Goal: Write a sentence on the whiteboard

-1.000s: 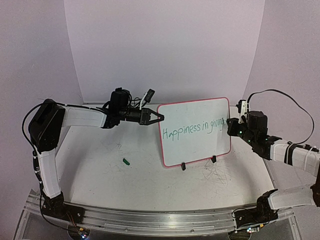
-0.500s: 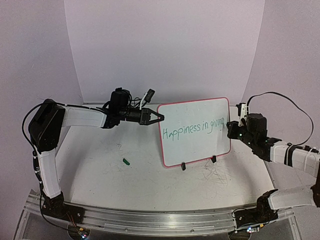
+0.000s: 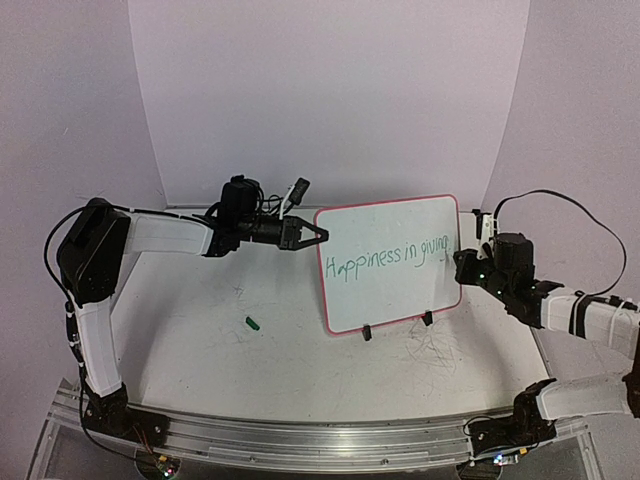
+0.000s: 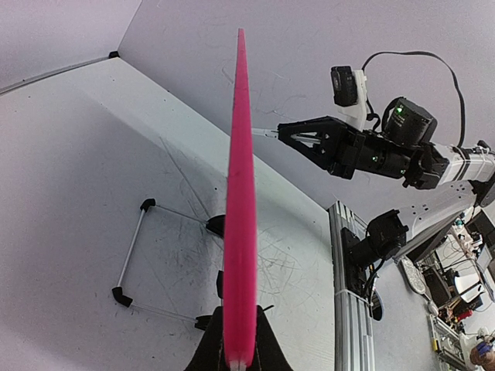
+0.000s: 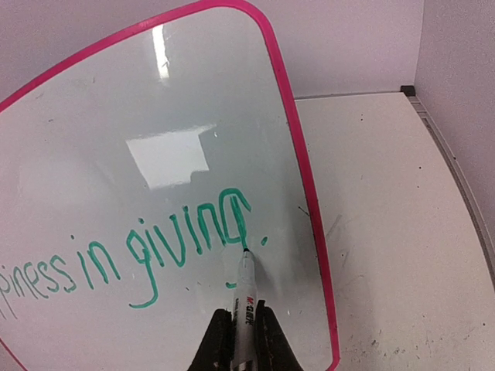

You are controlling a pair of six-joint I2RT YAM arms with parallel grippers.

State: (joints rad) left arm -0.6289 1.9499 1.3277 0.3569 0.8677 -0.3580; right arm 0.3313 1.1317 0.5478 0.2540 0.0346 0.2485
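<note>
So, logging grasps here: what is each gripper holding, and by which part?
Left gripper: whiteboard, by its pink side edge. Right gripper: marker, by its barrel.

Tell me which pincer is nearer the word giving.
Right. The right pincer holds a marker at giving; the left pincer clamps the whiteboard's opposite edge.

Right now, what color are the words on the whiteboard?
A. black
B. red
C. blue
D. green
D: in the right wrist view the sentence on the whiteboard is plainly green lettering.
</note>
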